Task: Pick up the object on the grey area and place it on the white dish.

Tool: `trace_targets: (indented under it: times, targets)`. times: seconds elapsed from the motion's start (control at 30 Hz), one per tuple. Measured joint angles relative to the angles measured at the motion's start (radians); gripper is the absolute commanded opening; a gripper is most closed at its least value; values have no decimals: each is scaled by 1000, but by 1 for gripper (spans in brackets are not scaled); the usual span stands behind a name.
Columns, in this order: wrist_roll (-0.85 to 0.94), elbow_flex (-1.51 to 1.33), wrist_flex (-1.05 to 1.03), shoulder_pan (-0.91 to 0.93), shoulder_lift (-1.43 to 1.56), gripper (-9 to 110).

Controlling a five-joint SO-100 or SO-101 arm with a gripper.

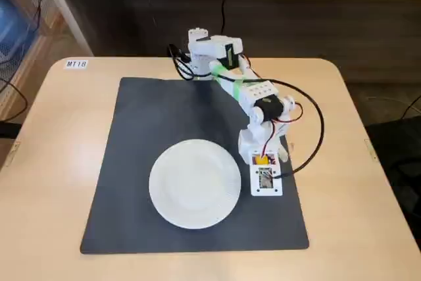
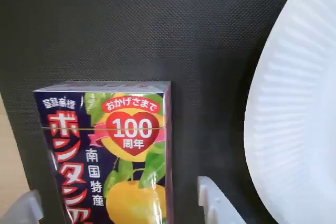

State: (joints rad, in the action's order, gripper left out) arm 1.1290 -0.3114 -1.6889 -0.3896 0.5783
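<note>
Wrist view: white dish bare; candy box on grey mat.

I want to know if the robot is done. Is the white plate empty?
Empty. The white plate shows nothing on it in the fixed view; the candy box lies on the dark mat beside it, between the gripper fingers.

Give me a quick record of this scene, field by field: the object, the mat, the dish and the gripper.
object: printed candy box, lying on the mat, between the fingertips
mat: dark grey mat on a beige table
dish: white plate, empty, beside the box
gripper: gripper low over the box, a fingertip on each side, grip unclear
</note>
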Motion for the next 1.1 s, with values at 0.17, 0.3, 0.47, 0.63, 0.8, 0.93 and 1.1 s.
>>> trace_targets:
  times: [0.17, 0.3, 0.47, 0.63, 0.8, 0.93, 1.1]
  targets:
    - [0, 15, 0, -23, -28, 32]
    - [0, 52, 0, -41, -60, 29]
    - [0, 121, -3, -49, -109, 22]
    - [-15, 186, -5, -52, -137, 19]
    - [-35, 207, -5, -54, -140, 18]
    - [-54, 209, -5, -54, -130, 16]
    - [-98, 207, -2, -51, -74, 14]
